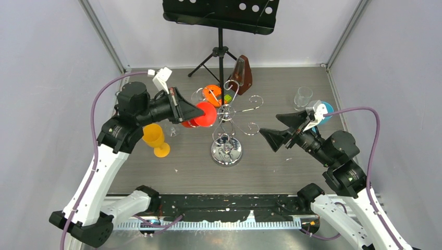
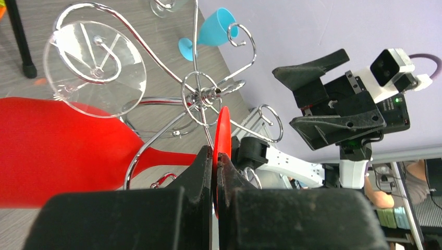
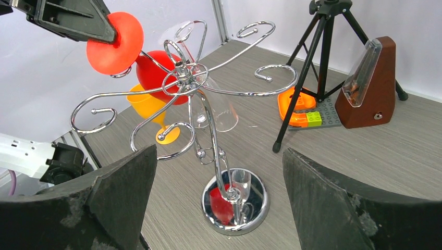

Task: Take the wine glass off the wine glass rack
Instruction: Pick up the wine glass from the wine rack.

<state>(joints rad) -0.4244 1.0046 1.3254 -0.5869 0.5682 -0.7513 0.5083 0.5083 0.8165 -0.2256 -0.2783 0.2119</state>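
The chrome wine glass rack (image 1: 227, 151) stands mid-table, its hub (image 2: 200, 94) and round base (image 3: 260, 208) in the wrist views. A red wine glass (image 1: 206, 114) lies tilted sideways at the rack's left arms, and its stem crosses a chrome scroll. My left gripper (image 2: 216, 153) is shut on its flat red foot (image 3: 115, 39), with the bowl (image 2: 57, 151) to the left. A clear wine glass (image 2: 94, 67) hangs upside down on another arm. My right gripper (image 1: 270, 126) is open, empty, and right of the rack with its jaws facing the post.
A yellow goblet (image 1: 155, 138) stands left of the rack and a blue goblet (image 1: 324, 110) right, beside a clear tumbler (image 1: 303, 96). Behind are the black music stand (image 1: 220, 31), a brown metronome (image 1: 244, 73) and an orange toy (image 1: 212, 94).
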